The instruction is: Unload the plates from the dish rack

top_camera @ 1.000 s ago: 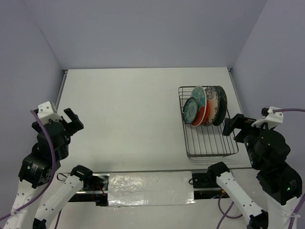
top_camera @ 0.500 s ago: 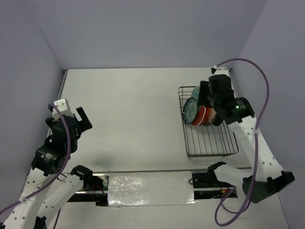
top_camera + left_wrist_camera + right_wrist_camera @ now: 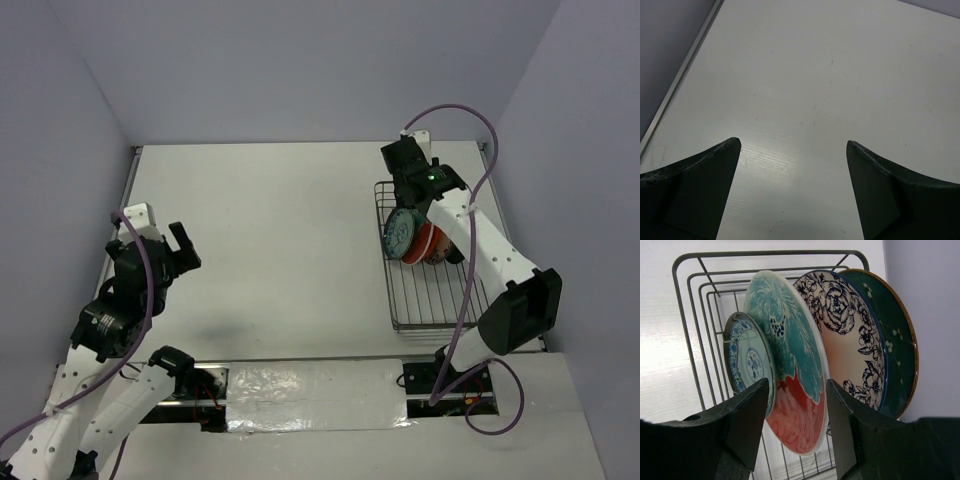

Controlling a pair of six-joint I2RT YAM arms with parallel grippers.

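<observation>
The dish rack [image 3: 440, 300] stands at the right of the table, with its plates upright at the far end. In the right wrist view they stand in a row in the rack [image 3: 685, 315]: a small blue-white plate [image 3: 747, 360], a large red-with-teal plate [image 3: 790, 365], a white floral-rimmed plate [image 3: 850, 340] and a dark teal plate [image 3: 895, 340]. My right gripper [image 3: 797, 385] is open, its fingers either side of the red-with-teal plate's edge; I cannot tell whether they touch it. It hovers over the rack's far end [image 3: 412, 190]. My left gripper [image 3: 178, 250] is open and empty over bare table [image 3: 793, 145]. No orange or yellow-brown plate shows.
The near half of the rack holds only bare wires [image 3: 445, 290]. Grey walls close in the table at the back, left and right. A metal strip [image 3: 680, 85] runs along the table's left edge.
My right arm has swung from beside the rack's right side up and over to its far end, facing the plates. My left arm has shifted slightly right.
</observation>
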